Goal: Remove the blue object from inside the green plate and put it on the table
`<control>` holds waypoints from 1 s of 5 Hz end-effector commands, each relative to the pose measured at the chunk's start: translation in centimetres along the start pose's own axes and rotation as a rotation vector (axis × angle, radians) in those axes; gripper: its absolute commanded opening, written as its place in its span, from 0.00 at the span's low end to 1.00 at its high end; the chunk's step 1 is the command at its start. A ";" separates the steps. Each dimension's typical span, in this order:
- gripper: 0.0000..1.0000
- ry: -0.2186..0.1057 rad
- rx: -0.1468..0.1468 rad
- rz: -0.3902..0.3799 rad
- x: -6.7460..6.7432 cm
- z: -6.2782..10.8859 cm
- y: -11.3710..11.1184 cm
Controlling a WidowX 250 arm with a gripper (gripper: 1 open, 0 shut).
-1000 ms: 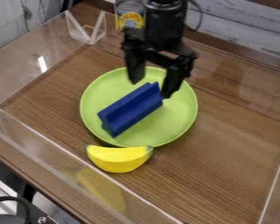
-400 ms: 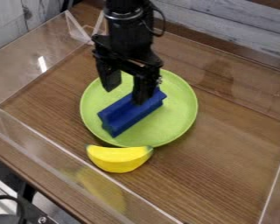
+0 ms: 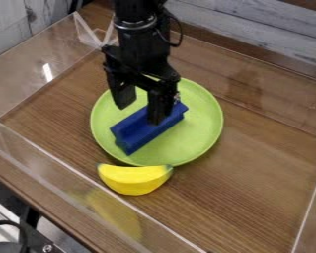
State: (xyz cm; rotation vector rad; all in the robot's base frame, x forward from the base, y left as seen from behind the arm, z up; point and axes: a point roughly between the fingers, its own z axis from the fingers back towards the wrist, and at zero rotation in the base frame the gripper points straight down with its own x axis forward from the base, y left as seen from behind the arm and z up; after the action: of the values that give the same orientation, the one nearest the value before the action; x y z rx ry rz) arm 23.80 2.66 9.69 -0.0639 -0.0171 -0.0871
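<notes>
- Bench (image 3: 253, 188): brown wood grain, clear acrylic walls (image 3: 42, 148) on all sides.
- Left to right: bare bench at far left, then one green plate (image 3: 200, 133) near the middle, bare wood again to the right.
- One blue block (image 3: 150, 125) lies inside the plate, slanted, low end toward the front left, high end toward the back right.
- One black claw (image 3: 141, 101) hangs straight down over the block's upper part, fingers spread wide, gripping nothing. Can't tell if a fingertip touches the block.
- One yellow banana toy (image 3: 133, 178) sits on the bench just in front of the plate's front rim, at or very near it.
- Arm body hides the plate's back-left rim.
</notes>
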 end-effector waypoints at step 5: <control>1.00 -0.057 -0.046 -0.030 0.4 0.0 0.2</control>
State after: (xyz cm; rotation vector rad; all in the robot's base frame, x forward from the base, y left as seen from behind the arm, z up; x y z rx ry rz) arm 23.92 2.49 9.23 -0.1156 -0.0493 -0.1238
